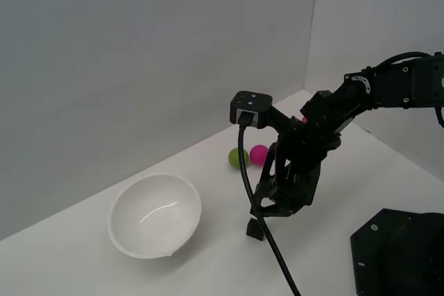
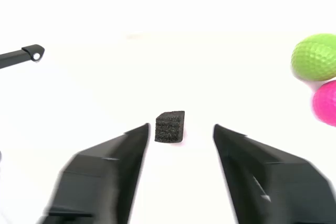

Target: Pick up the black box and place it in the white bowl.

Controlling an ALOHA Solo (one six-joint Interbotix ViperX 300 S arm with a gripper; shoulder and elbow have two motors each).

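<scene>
Doing the pick step: gripper (image 2: 180, 129) sitting low w/ fingers spread, nothing held. Box (image 2: 170, 126) lying on table btwn fingertips, apart from bowl (image 1: 155, 216). Next, imo: close on box, lift, carry to bowl.

black box (image 2: 170, 126) between parted hand (image 2: 181, 129), balls (image 2: 315, 57) aside

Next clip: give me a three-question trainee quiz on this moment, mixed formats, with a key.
1. True or false: the gripper is shut on the black box.
2. Which balls lie beside each other on the table? A) green and pink B) red and blue C) two white
3. Fill in: the white bowl holds ____.

Key: 1 false, the jaws stand open with the box between the tips; 2 A; 3 nothing.
</scene>
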